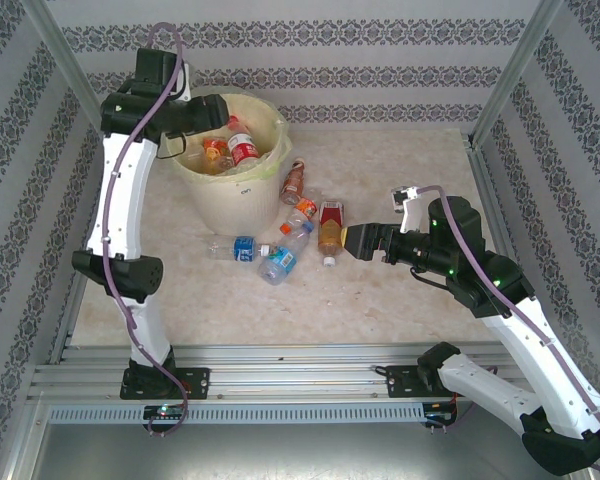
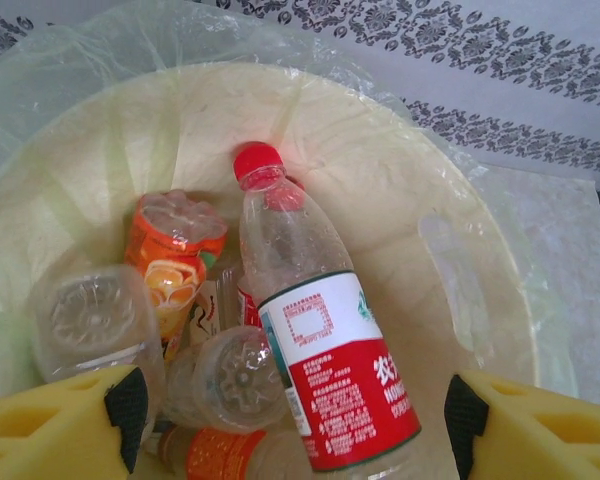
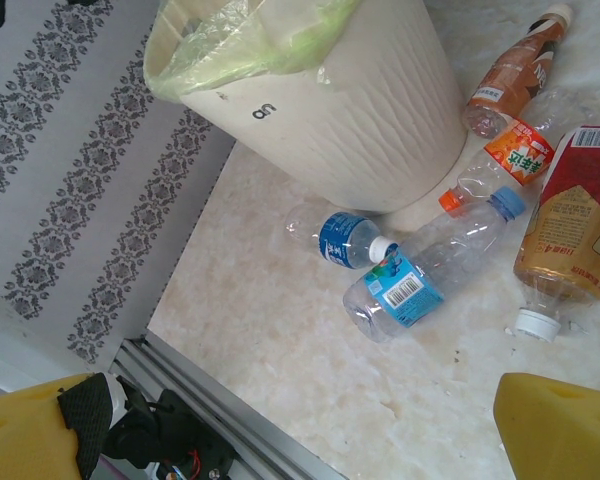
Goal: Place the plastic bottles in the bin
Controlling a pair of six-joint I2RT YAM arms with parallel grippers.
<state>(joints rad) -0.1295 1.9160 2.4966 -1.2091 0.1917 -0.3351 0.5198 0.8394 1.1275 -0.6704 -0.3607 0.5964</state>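
The bin (image 1: 206, 190) is a pale yellow bucket with a translucent bag, at the back left of the table. My left gripper (image 1: 220, 118) hangs open over its mouth. Below and between its pads (image 2: 130, 408) a red-labelled bottle (image 2: 330, 360) with a red cap lies free on several other bottles (image 2: 175, 255) inside the bin (image 2: 420, 180). Several bottles lie on the table beside the bin: a brown one (image 1: 294, 180), an orange-labelled one (image 1: 302, 208), a red-labelled tea bottle (image 1: 329, 228), a small blue-labelled one (image 1: 242, 248) and a light-blue-labelled one (image 1: 282, 257). My right gripper (image 1: 348, 240) is open, just right of the tea bottle (image 3: 575, 225).
Patterned walls and metal posts enclose the table. An aluminium rail (image 1: 280, 380) runs along the near edge. Bare marble tabletop (image 3: 310, 340) lies under the right gripper (image 3: 300, 440), in front of the small blue bottle (image 3: 348, 238) and the light-blue one (image 3: 430, 275).
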